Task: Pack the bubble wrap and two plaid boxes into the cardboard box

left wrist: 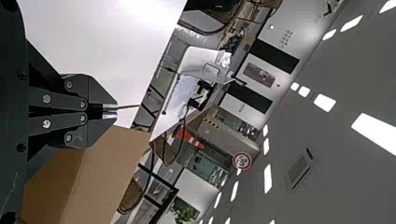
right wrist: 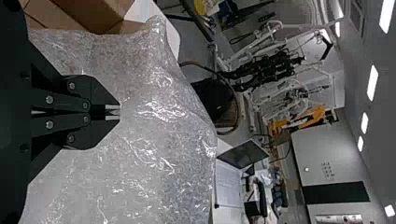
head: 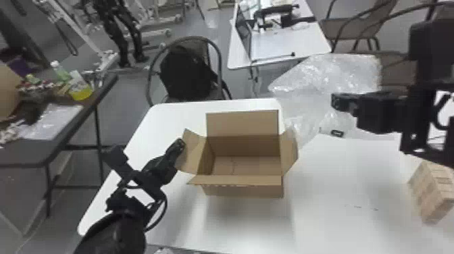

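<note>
The open cardboard box (head: 241,191) is on the white table, its inside bare. At its left flap is my left gripper (head: 180,144); in the left wrist view, the left gripper (left wrist: 116,111) has its fingers together on the thin edge of that flap (left wrist: 128,107). Behind and right of the box, my right gripper (head: 335,101) is beside the bubble wrap (head: 324,74), which spreads down to the table. The right wrist view has the right gripper (right wrist: 119,112) closed on the bubble wrap (right wrist: 163,140). Light brown plaid boxes (head: 430,192) stand together at the table's right.
A small dark-framed item (head: 337,133) lies by the wrap's lower part. Behind the table are a chair with a black bag (head: 187,72) and another white table (head: 280,45). A dark table (head: 30,152) with assorted items stands at the left.
</note>
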Tool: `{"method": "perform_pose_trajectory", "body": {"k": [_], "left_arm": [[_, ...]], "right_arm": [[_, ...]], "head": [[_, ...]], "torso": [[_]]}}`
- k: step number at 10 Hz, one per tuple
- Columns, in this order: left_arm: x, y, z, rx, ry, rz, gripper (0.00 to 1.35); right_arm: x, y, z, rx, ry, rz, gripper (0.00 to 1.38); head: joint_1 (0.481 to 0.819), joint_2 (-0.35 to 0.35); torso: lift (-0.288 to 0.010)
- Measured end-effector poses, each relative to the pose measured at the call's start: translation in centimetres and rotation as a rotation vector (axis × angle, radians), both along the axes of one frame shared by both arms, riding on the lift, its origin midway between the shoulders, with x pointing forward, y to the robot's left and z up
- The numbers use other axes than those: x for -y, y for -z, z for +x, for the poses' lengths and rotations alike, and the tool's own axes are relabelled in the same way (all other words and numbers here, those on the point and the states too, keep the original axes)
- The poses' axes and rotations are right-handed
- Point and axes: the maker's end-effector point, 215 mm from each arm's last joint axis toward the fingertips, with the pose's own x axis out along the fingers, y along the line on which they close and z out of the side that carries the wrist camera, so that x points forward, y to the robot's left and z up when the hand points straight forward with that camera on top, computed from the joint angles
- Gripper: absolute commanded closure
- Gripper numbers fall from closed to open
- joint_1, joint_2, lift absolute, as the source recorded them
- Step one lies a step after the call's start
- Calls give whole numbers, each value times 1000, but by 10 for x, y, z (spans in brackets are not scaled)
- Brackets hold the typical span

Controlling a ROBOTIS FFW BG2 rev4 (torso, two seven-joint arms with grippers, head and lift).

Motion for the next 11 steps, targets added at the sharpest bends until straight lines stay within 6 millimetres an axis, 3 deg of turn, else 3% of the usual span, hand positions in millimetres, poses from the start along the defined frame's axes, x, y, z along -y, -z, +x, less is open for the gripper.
{"method": "perform_pose_trajectory", "body": {"k": [3, 6, 7, 10, 11], "left_arm": [[13, 5, 4, -8, 7, -12, 1220], [21, 6, 7, -11, 17, -15, 1220], [22, 4, 9, -7, 18, -15, 1220], [27, 1, 13, 1, 5, -13, 1220], [28, 1, 14, 2, -4, -8, 1220]], "right_arm": [[-44, -34, -5, 54, -132, 69, 1283], [-66, -80, 2, 146, -174, 117, 1283], [-72, -72, 4, 124, -191, 120, 1283], [-122, 8, -2, -111, -333, 199, 1283], [-125, 26, 0, -153, -334, 196, 1283]], "head": [[640, 350], [603, 350], [602, 350], [640, 350], [650, 350]], "torso": [[-108], [-108], [-108], [-108], [-108]]}}
